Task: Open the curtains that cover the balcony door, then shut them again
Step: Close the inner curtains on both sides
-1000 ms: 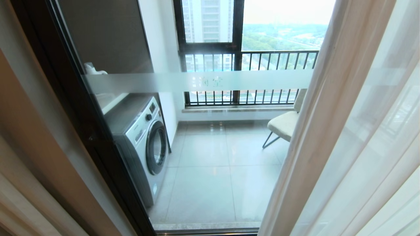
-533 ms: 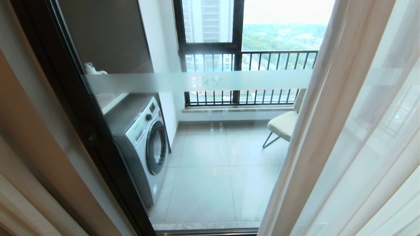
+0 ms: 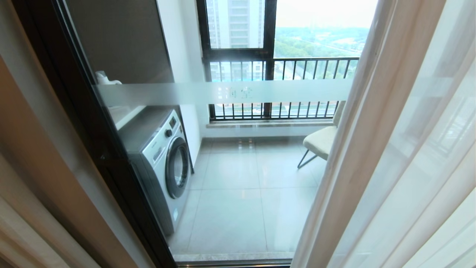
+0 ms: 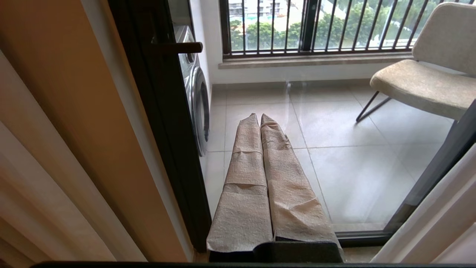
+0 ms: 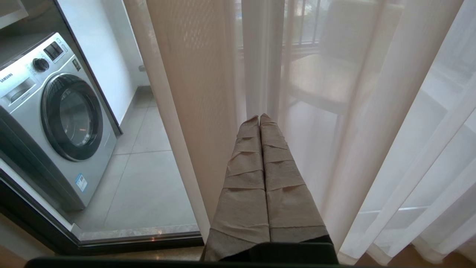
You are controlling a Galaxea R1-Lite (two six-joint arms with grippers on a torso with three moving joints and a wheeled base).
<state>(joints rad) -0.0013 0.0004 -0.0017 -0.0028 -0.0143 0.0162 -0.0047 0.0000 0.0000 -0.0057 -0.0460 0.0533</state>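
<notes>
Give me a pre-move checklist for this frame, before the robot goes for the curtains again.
1. Balcony door glass uncovered in the middle: ok.
2. Sheer curtain gathered at the right of the head view, within sight: ok.
3. Left gripper shut, holding nothing, pointing at the door glass: ok.
4. Right gripper shut, empty, tips close to the sheer folds: ok; contact cannot tell.
5. Opaque curtain on the left side, free of the left gripper: ok.
6. Curtain rail overhead: cannot tell.

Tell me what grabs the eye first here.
The sheer white curtain hanging down the right, drawn partly aside off the balcony door with its frosted band. Through the glass, a silver washing machine stands on the left and a beige chair on the right.
</notes>
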